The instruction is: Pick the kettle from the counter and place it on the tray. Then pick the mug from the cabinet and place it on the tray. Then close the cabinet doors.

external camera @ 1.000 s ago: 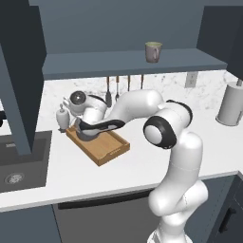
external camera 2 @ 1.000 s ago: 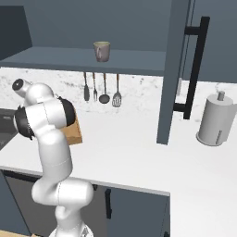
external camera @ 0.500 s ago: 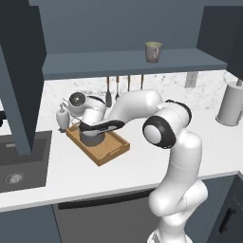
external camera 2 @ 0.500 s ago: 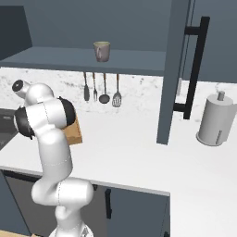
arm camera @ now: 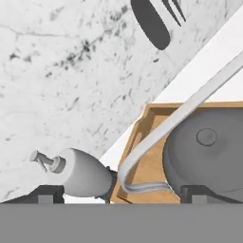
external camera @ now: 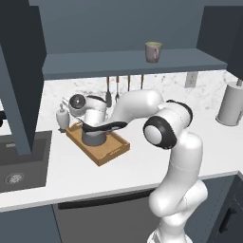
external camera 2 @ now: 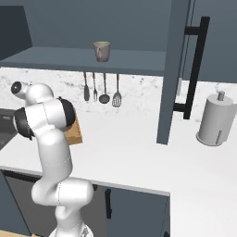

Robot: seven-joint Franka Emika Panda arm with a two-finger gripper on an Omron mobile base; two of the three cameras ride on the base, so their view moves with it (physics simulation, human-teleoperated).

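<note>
The dark grey kettle [external camera: 93,136] stands on the wooden tray [external camera: 110,151] on the white counter [external camera: 137,166]. Just above it my gripper [external camera: 93,124] is open. In the hand view the gripper [arm camera: 122,193] has its fingertips [arm camera: 47,192] far apart, and the kettle's wire handle [arm camera: 180,118] arcs between them untouched beside the kettle's lid [arm camera: 209,152] and the tray [arm camera: 149,161]. The mug [external camera: 153,51] sits on the shelf of the open cabinet [external camera: 128,64], also seen as the mug [external camera 2: 102,51] from the right. The cabinet doors [external camera: 19,76] [external camera 2: 178,69] stand open.
A white soap dispenser [external camera: 61,118] stands against the tray's left end. Utensils [external camera: 116,88] hang on the back wall. A sink [external camera: 16,163] lies at the left. A tall pale cylinder [external camera: 231,104] stands at the far right. The open door's black handle [external camera 2: 194,69] juts over the counter.
The kettle came down onto the tray and the jaws spread wide, letting go of its handle. The arm has barely shifted.
</note>
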